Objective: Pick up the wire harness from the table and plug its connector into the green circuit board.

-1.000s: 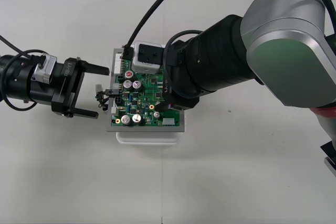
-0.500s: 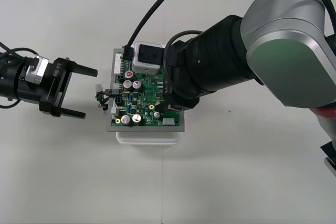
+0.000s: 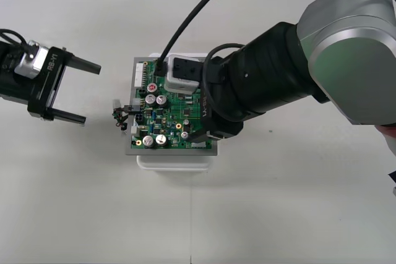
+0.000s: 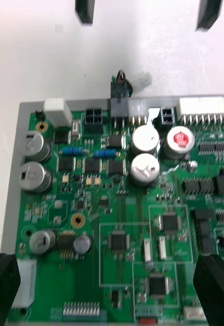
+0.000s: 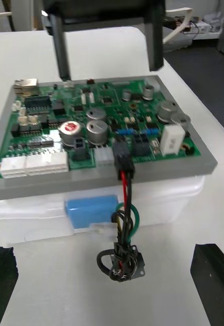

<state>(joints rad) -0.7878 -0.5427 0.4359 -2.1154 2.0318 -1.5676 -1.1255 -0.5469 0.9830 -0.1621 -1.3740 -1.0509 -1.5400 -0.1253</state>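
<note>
The green circuit board (image 3: 176, 114) sits on its white base (image 3: 176, 162) at mid-table. The harness's black plug (image 5: 123, 162) stands in a header on the board's left edge (image 4: 119, 101). Its red, black and green wires (image 5: 125, 211) hang down the base to the round socket (image 5: 123, 266), which rests on the table (image 3: 119, 117). My left gripper (image 3: 78, 92) is open, well left of the board, with its fingers (image 5: 212, 277) spread wide and empty. My right gripper (image 4: 109, 285) hovers open over the board (image 3: 193, 107), holding nothing; it appears as the other gripper (image 5: 109, 71) in the left wrist view.
The right arm's thick black and silver links (image 3: 291, 78) cover the table right of the board. A black cable (image 3: 185, 13) runs from the wrist camera toward the far edge. Bare table (image 3: 124, 214) spreads in front and to the left.
My left gripper has drawn back leftward and toward the far edge, away from the harness, staying open. The right arm has shifted slightly to the right over the board.
</note>
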